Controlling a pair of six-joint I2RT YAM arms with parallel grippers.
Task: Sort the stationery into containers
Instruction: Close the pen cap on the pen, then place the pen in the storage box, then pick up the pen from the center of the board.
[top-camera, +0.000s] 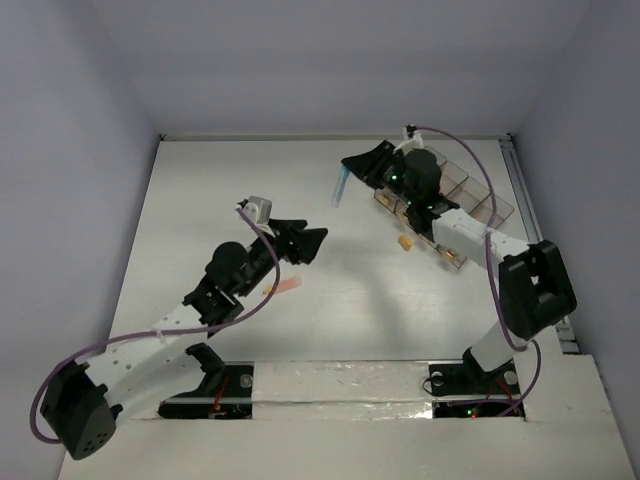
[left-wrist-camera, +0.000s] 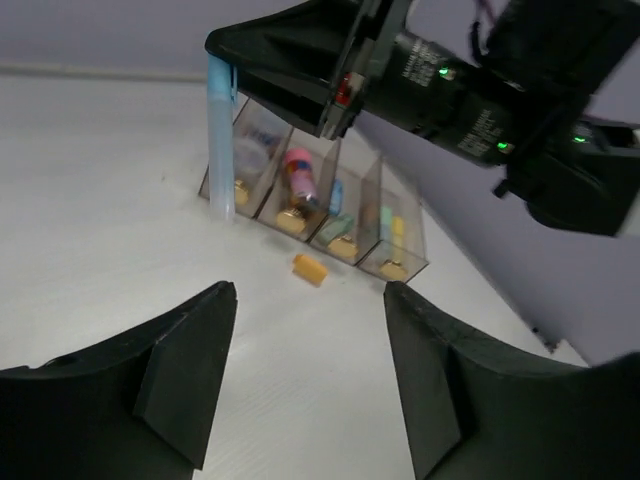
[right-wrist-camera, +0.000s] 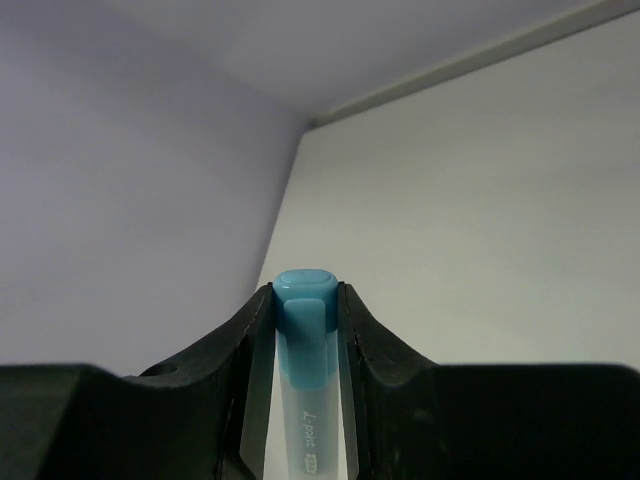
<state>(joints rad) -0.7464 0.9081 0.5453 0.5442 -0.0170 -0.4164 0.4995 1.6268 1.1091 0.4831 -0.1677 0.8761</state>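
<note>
My right gripper (right-wrist-camera: 306, 300) is shut on a blue-capped marker (right-wrist-camera: 305, 340) with a clear barrel. From above, that gripper (top-camera: 352, 170) holds the marker (top-camera: 341, 188) hanging tip-down over the table, just left of the smoky tray (top-camera: 490, 205). My left gripper (top-camera: 305, 240) is open and holds nothing, and a pink-orange marker (top-camera: 283, 288) lies on the table close beside it. In the left wrist view the open fingers (left-wrist-camera: 190, 370) frame bare table. Beyond them stands the four-compartment tray (left-wrist-camera: 375, 200) with a pink marker (left-wrist-camera: 300, 170) and other coloured pieces inside.
A small orange piece (top-camera: 405, 243) lies on the table in front of the tray, also visible from the left wrist as a stub (left-wrist-camera: 309, 269). The right arm's body (top-camera: 440, 215) reaches over the tray. White walls enclose the table on three sides.
</note>
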